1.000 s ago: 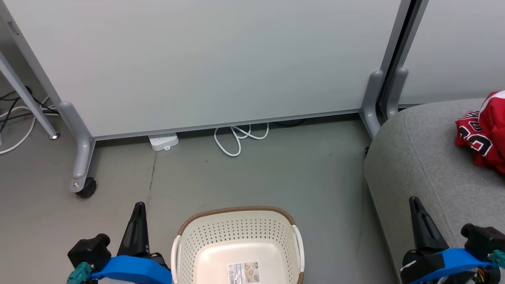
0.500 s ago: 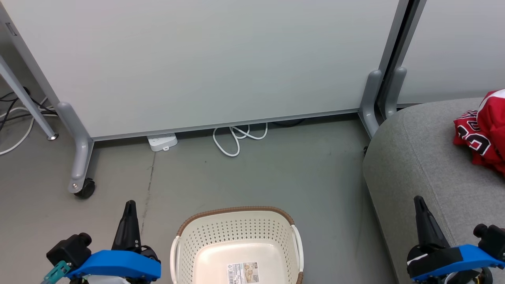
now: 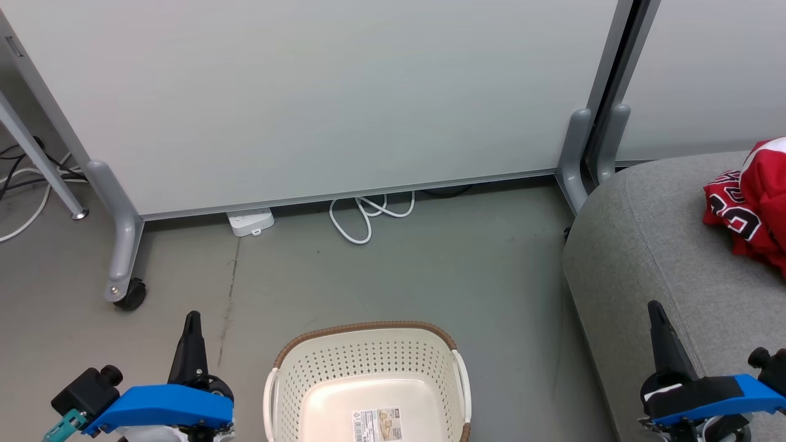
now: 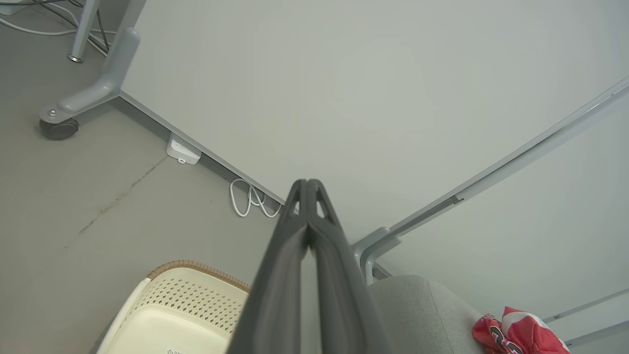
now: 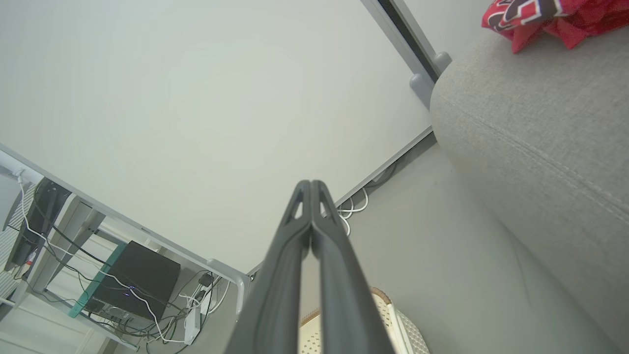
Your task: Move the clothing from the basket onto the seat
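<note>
The cream perforated basket with a brown woven rim stands on the floor at bottom centre, with a sticker on its bare bottom and no cloth inside; it also shows as the basket and the basket. The red clothing with white-black lettering lies bunched on the grey seat at the right; also the clothing on the seat, and the clothing on the seat. My left gripper is shut and empty left of the basket. My right gripper is shut and empty over the seat's front edge.
A pale partition on grey legs with a castor runs across the back. A white power strip and a coiled white cable lie at its foot. Desk legs and cables are at far left. Grey floor surrounds the basket.
Both grippers have moved slightly outward in the head view, staying shut. The view has shifted slightly. Basket and clothing stay put.
</note>
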`<state>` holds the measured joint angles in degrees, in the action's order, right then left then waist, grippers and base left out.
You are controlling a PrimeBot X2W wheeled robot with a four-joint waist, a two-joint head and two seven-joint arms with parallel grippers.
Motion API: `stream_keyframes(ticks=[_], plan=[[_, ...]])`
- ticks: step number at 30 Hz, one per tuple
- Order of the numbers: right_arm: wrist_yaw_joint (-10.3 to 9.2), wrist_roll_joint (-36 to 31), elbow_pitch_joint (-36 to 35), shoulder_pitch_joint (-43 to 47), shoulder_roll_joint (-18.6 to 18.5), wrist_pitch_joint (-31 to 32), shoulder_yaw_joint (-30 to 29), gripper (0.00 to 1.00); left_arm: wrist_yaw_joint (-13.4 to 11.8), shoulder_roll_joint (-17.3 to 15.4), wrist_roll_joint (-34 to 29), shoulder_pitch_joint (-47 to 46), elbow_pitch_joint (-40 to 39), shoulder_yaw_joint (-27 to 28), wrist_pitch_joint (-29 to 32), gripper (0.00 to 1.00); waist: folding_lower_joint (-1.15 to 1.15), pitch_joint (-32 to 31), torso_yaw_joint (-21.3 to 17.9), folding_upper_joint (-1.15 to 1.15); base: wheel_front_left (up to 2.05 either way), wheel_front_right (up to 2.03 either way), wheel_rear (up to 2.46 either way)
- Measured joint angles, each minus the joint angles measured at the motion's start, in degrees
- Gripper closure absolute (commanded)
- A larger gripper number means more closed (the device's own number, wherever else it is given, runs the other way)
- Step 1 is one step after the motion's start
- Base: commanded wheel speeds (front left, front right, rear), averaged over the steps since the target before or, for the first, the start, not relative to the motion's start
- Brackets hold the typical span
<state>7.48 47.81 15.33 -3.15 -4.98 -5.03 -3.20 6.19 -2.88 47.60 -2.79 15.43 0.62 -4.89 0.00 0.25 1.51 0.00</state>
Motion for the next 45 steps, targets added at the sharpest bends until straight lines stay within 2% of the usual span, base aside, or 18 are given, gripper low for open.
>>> stream_keyframes(ticks=[45], plan=[[0.0, 27.81, -0.74, -1.53, 1.26, 7.32, -2.14, 1.0, 0.67, 0.0, 28.06, -2.07, -0.74, 3.76, 7.2, 1.0, 0.0, -0.05, -0.82, 0.0, 0.0, 0.0, 0.0]])
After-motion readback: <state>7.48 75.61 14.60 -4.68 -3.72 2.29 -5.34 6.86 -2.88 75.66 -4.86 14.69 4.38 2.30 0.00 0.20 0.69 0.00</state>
